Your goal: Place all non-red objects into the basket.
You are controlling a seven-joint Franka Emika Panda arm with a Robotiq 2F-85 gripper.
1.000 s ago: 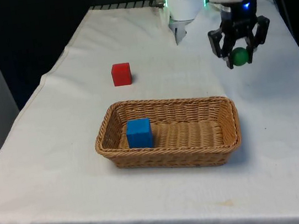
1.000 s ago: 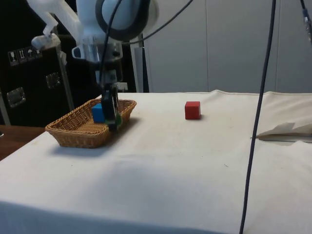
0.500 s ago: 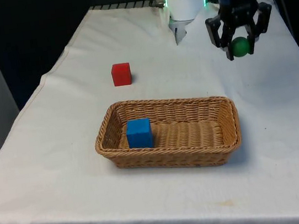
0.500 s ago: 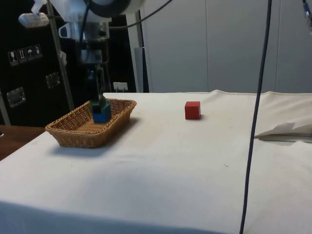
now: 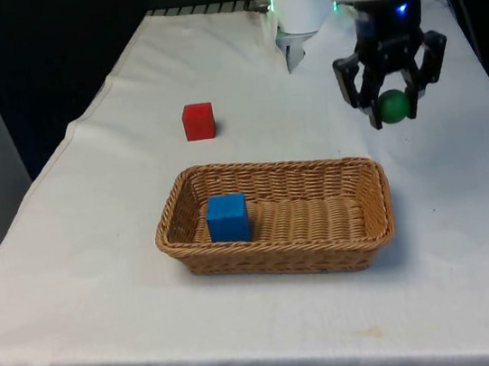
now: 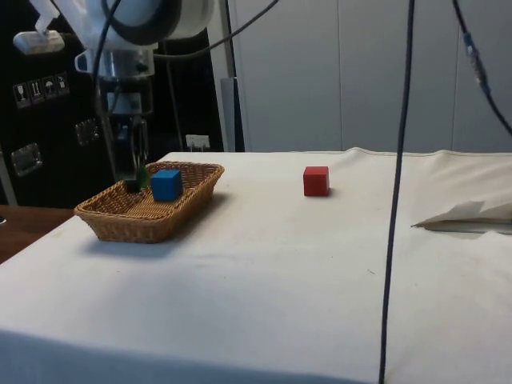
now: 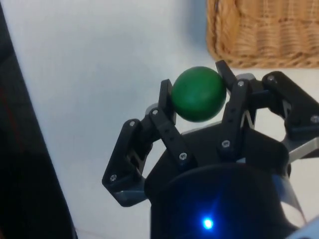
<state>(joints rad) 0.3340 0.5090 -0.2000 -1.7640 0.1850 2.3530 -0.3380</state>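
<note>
Nearest the front edge sits the wicker basket (image 5: 274,218), with a blue cube (image 5: 228,218) already inside it toward the front view's left. Beyond its far right corner the gripper (image 5: 395,105) hangs in the air above the cloth, fingers clamped on a green ball (image 5: 393,105) — the carry step, I'd say, with one non-red item banked and this one on its way. The next move calls for bringing the ball over the basket's open middle, lowering, then letting go so it does not roll out. Farther back, a red cube (image 5: 198,121) rests alone on the white tablecloth (image 5: 100,258) — it should stay put. Dark cabinets (image 6: 48,120) and pale wall panels close the room.
</note>
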